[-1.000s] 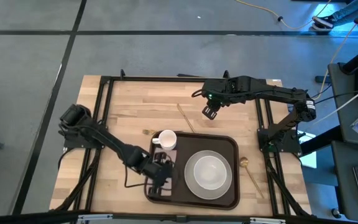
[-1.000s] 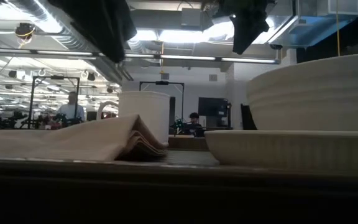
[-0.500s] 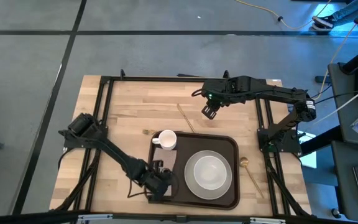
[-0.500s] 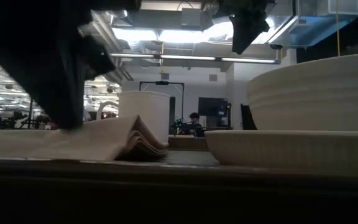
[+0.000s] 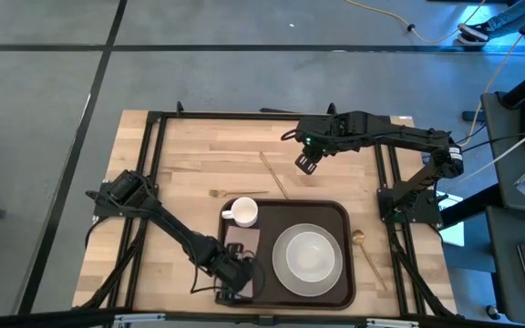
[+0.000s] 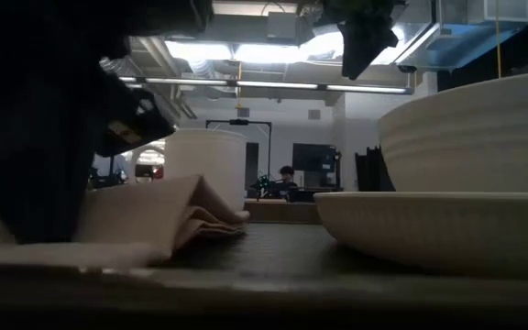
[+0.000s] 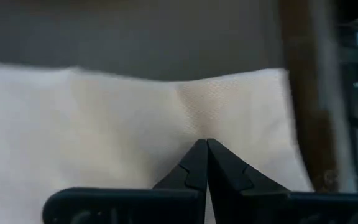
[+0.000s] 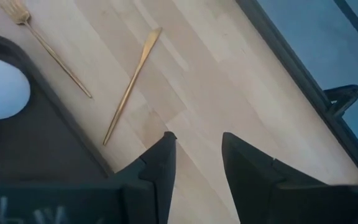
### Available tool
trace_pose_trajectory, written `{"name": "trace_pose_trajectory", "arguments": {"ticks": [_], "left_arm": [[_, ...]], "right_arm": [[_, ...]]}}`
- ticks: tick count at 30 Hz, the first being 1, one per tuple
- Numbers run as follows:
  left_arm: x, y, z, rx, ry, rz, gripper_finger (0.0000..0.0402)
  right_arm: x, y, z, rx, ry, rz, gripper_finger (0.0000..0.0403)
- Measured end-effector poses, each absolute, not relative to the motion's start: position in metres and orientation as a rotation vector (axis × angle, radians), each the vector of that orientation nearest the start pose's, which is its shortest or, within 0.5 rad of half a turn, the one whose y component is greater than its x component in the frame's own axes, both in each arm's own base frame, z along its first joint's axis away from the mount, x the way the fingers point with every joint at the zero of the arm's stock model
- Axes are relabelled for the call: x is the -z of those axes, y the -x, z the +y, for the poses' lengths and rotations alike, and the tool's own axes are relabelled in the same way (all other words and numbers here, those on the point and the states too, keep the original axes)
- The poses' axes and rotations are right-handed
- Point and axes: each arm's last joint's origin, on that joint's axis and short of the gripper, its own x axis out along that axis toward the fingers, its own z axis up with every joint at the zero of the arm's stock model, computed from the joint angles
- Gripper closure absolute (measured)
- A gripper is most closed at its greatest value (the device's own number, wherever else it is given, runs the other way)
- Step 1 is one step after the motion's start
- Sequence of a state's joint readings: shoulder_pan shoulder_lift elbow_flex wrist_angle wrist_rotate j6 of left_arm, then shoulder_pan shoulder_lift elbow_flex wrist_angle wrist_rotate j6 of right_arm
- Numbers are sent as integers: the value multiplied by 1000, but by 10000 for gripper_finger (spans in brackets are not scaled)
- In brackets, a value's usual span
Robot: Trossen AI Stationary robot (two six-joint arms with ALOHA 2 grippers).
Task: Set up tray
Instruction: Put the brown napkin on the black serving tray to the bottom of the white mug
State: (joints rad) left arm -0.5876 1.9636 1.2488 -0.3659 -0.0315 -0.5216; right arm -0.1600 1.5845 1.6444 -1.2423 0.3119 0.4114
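Note:
The dark brown tray [image 5: 335, 211] lies on the table's near middle. On it are a white plate with a bowl [image 5: 308, 257], a white mug [image 5: 241, 213] at its far left corner, and a tan napkin [image 5: 243, 240] along its left side. My left gripper [image 5: 231, 282] is low over the tray's near left corner, shut on the napkin [image 7: 123, 118]. My right gripper [image 5: 306, 164] hangs open and empty above the table beyond the tray; it also shows in its own wrist view [image 8: 197, 149]. My left gripper has its shut fingertips [image 7: 194, 163] on the napkin's near part [image 7: 207, 127], and a crease runs away from the tips. The fingers slant down from the far left. The napkin lies on the tray floor, its far end folded in several layers [image 6: 214, 215].
A gold fork [image 5: 219, 192] and a gold knife [image 5: 274, 173] lie on the wood beyond the tray. A gold spoon [image 5: 368, 252] lies to the tray's right. Black frame rails [image 5: 149, 164] run along the table's left, right and far sides.
My left gripper has moved toward the table's near edge and down, from over the napkin to the tray's near left corner, uncovering the napkin. The tray with plate, mug and napkin has slid a little toward the near edge.

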Motion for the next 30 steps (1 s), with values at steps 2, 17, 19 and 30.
{"name": "trace_pose_trajectory", "arguments": {"ticks": [2,17,19,30], "left_arm": [[-147,-327,-215,250,93,1119,400],[-195,-318,-206,193,80,989,400],[-207,-313,-203,130,115,960,400],[-195,-300,-184,-151,111,1117,400]], "right_arm": [[-354,-296,-57,646,-273,1074,271],[-365,-322,19,165,-79,904,271],[-368,-324,34,164,-161,861,271],[-367,-307,103,174,-317,856,271]]}}
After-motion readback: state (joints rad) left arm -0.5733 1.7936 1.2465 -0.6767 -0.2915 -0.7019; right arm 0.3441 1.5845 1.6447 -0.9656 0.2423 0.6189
